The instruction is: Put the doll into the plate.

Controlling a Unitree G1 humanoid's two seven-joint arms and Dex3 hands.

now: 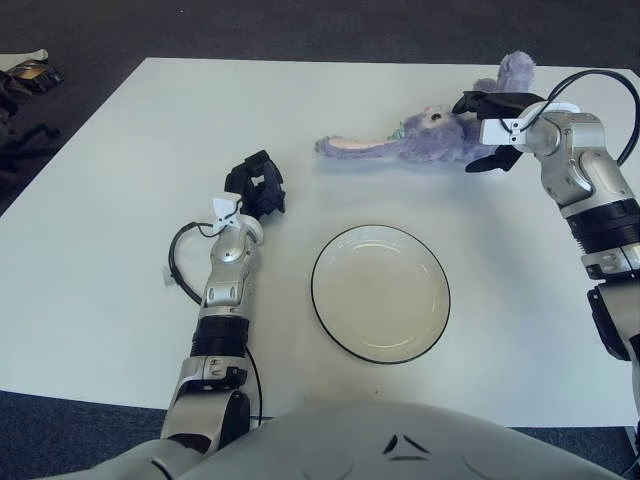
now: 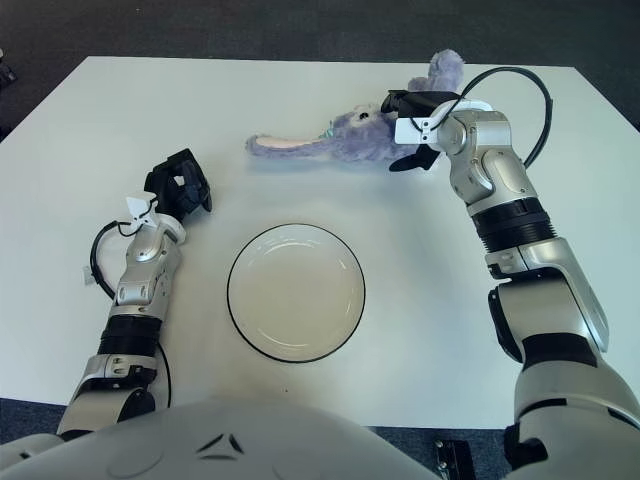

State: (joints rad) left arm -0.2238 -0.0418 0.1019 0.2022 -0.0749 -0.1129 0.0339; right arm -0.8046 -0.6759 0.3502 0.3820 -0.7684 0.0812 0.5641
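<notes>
**One doll gripped at the far edge, plate waiting empty**

Two hands are showing over the white table (image 1: 120, 200). Nearest the robot, the plate (image 1: 381, 292), pale with a dark rim, is sitting flat and holding nothing. Just to its left, the left hand (image 1: 258, 186) is lying idle with its dark fingers curled on nothing. Farther back and to the right, the right hand (image 1: 492, 128) has its fingers around the body of the doll (image 1: 425, 139), a purple plush rabbit. Its long ears are stretching left toward the table's middle, and its head end is seemingly lifting a little off the surface, though the angle makes that hard to judge. Doll and plate are sitting well apart.
</notes>
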